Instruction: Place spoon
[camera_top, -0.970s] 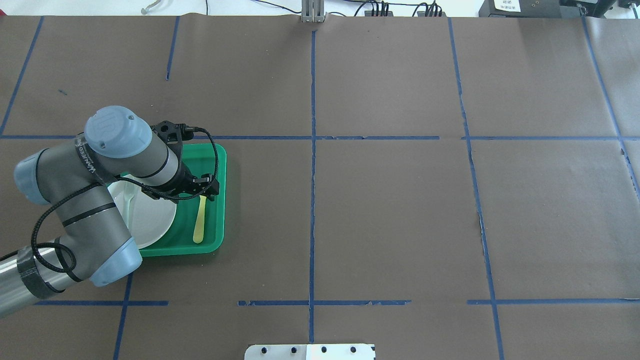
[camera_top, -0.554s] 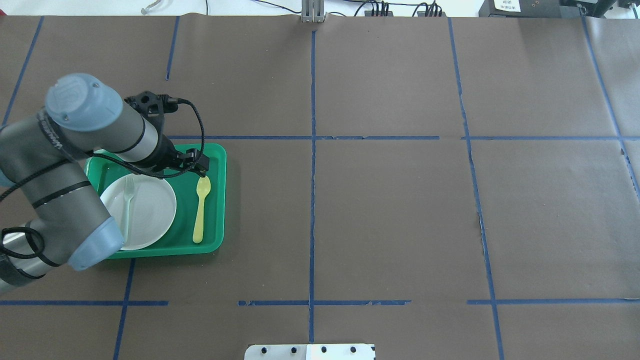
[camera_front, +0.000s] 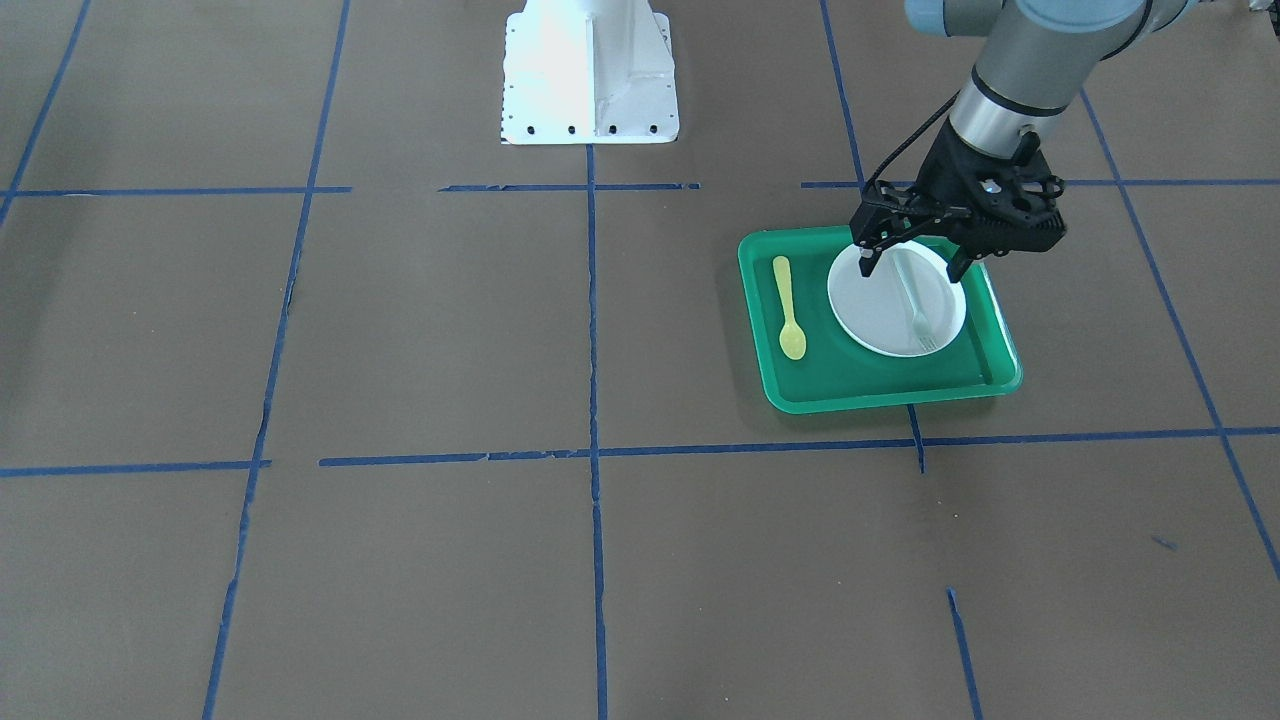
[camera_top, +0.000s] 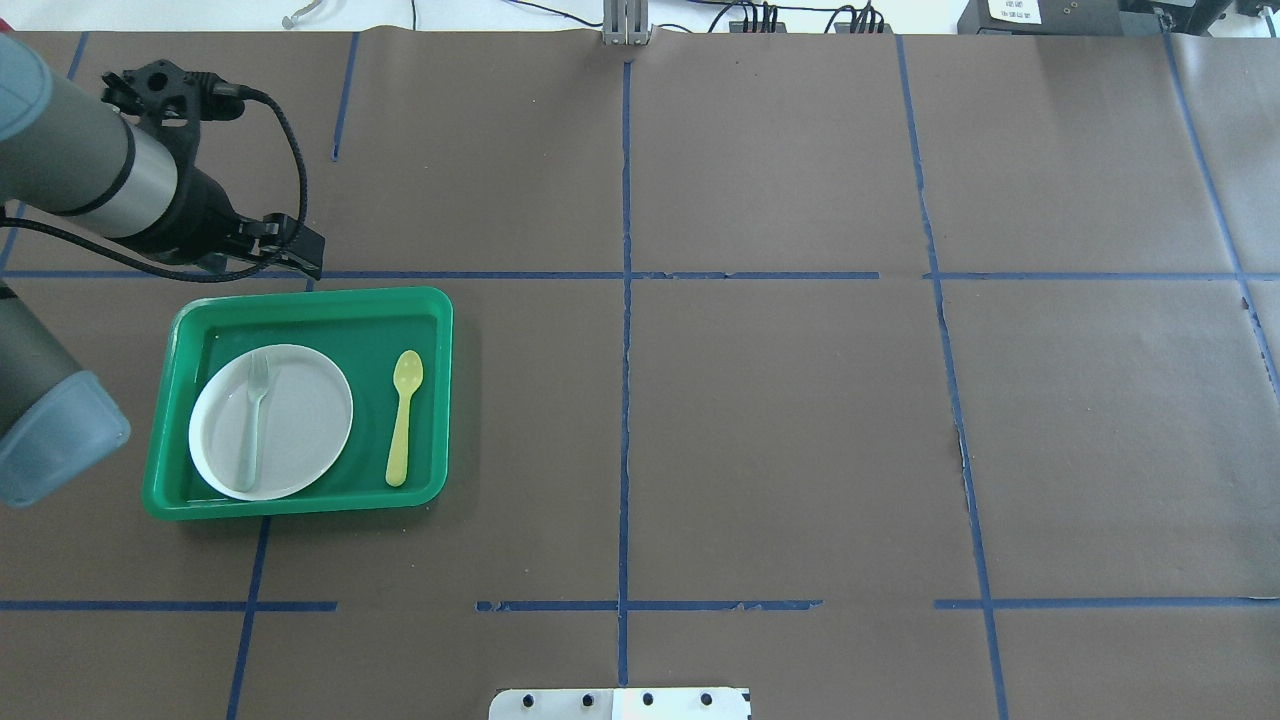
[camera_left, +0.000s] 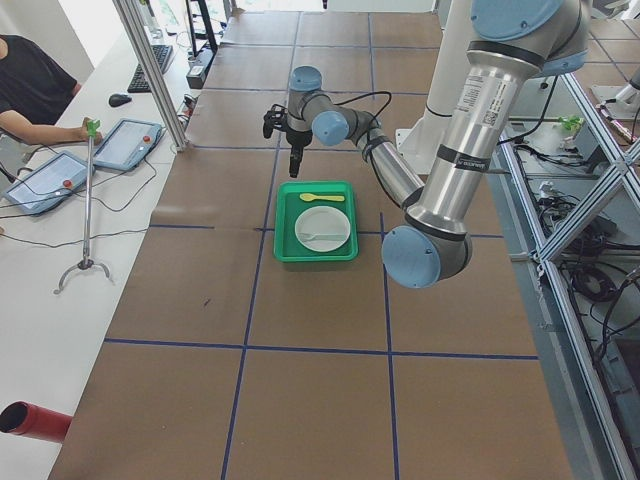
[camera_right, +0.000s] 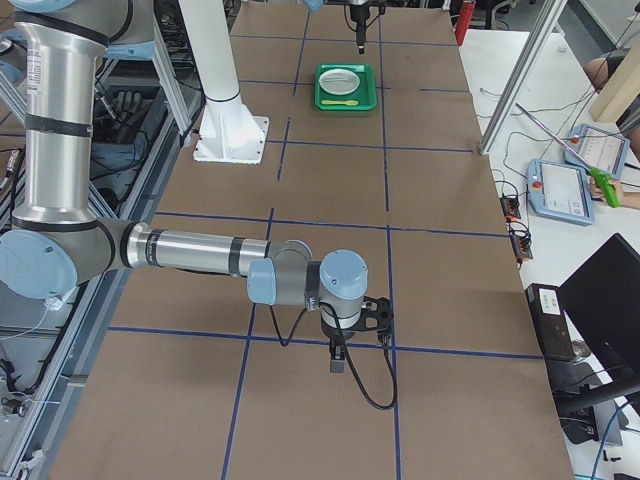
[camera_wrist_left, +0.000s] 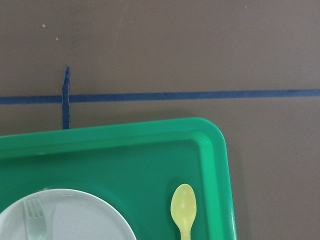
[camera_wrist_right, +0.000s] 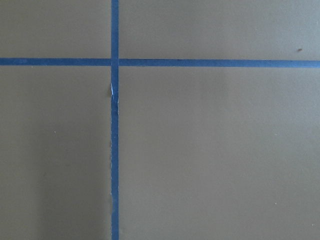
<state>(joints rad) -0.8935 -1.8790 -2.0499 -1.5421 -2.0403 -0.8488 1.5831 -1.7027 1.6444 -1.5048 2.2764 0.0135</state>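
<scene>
Front-facing view, left gripper (camera_front: 912, 266) spread wide, empty

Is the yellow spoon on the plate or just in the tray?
In the tray: the spoon lies flat on its floor, beside the plate.

No text readable anywhere. White sticker (camera_left: 484, 92) on my left arm (camera_left: 455, 165), well behind left pincer (camera_top: 300, 258): print too small. Dark strip (camera_right: 38, 62) on my right arm (camera_right: 60, 140): illegible. White label (camera_top: 1010, 9) on black box (camera_top: 1065, 15), far right of left pincer, past table's back edge: blurred.
</scene>
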